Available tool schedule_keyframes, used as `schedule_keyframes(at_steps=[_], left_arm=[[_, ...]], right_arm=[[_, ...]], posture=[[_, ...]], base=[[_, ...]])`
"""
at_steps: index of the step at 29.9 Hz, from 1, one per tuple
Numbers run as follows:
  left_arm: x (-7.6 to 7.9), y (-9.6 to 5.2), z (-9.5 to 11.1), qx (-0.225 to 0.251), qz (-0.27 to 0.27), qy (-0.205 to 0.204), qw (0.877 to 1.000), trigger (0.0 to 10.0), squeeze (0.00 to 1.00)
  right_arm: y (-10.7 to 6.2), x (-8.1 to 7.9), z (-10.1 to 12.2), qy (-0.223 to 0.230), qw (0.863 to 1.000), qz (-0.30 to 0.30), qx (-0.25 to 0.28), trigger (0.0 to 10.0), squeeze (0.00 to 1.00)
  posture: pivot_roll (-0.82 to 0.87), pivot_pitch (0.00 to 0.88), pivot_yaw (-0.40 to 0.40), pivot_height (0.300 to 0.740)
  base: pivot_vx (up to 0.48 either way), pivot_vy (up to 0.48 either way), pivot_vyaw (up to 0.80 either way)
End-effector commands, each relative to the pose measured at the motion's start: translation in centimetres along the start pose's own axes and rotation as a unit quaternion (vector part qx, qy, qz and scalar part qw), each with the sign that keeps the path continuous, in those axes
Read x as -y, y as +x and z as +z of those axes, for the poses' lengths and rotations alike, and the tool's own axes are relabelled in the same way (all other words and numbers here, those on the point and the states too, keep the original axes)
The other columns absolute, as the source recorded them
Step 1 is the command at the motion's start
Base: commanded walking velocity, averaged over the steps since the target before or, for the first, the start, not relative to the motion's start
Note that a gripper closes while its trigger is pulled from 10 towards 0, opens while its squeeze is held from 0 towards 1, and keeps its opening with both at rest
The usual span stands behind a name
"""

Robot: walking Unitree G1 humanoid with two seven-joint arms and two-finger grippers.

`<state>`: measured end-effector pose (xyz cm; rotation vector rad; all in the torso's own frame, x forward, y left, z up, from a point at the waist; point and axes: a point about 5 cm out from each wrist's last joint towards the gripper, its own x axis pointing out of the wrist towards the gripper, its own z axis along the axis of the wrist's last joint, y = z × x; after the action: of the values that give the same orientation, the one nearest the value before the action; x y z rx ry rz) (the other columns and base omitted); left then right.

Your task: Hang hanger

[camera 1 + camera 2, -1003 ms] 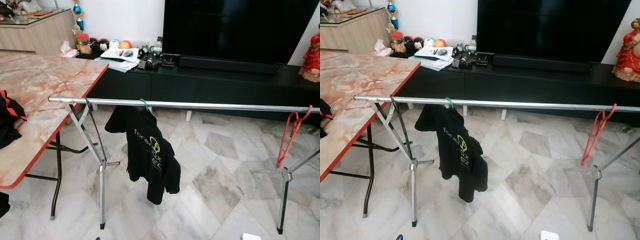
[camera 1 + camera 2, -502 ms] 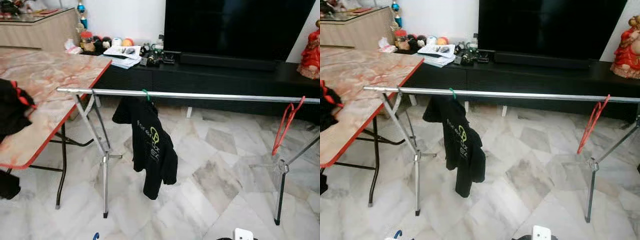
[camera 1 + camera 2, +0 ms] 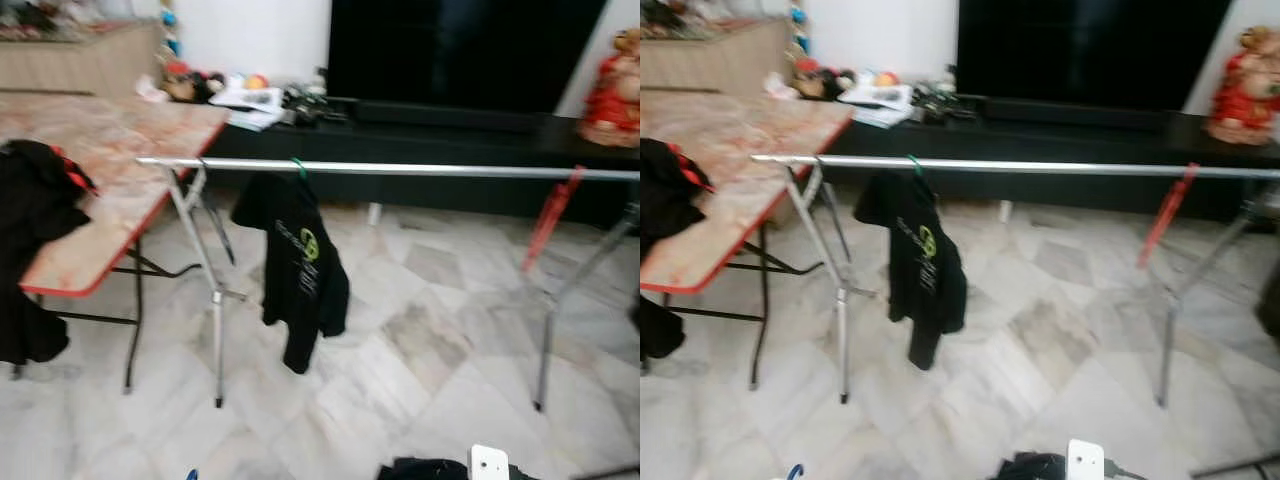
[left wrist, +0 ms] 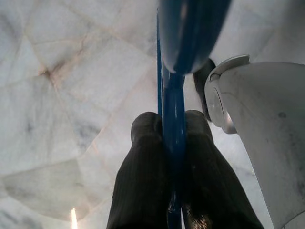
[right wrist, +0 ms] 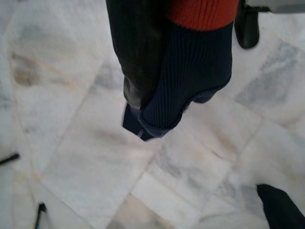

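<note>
Between the left tool's two black fingers a blue hanger is pinched over the marble floor. The right tool grips dark fabric with an orange band — seen from the wrists. Head views show a blurred silver rail carrying a black shirt and red hanger — beside the surface.

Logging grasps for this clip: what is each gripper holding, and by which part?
Left gripper: blue hanger, pinched on a thin bar. Right gripper: dark garment with a red band; which part cannot be told.
</note>
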<state>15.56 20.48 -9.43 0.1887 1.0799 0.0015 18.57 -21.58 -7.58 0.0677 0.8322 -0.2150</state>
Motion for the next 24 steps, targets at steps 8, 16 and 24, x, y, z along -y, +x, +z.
schedule_keyframes(at_steps=[8,16,24], left_arm=[[0.7,-0.1,-0.7,-0.012,-0.010,0.003,1.000,10.0,0.00],[0.6,-0.1,-0.1,0.022,-0.007,0.015,1.000,10.0,0.00],[0.6,-0.1,0.0,0.020,-0.013,0.049,0.999,10.0,0.00]], right_arm=[[-0.2,0.1,-0.6,0.011,1.000,-0.003,0.002,10.0,0.00],[0.2,-2.1,0.8,0.016,0.999,0.015,0.024,10.0,0.00],[0.4,-2.3,1.7,0.019,0.999,0.019,0.032,10.0,0.00]], posture=[[0.06,0.000,-0.006,0.740],[0.06,0.000,-0.006,0.740],[0.06,0.000,0.005,0.740]], base=[[-0.297,0.000,0.00],[-0.034,0.000,0.00],[0.000,0.000,0.00]])
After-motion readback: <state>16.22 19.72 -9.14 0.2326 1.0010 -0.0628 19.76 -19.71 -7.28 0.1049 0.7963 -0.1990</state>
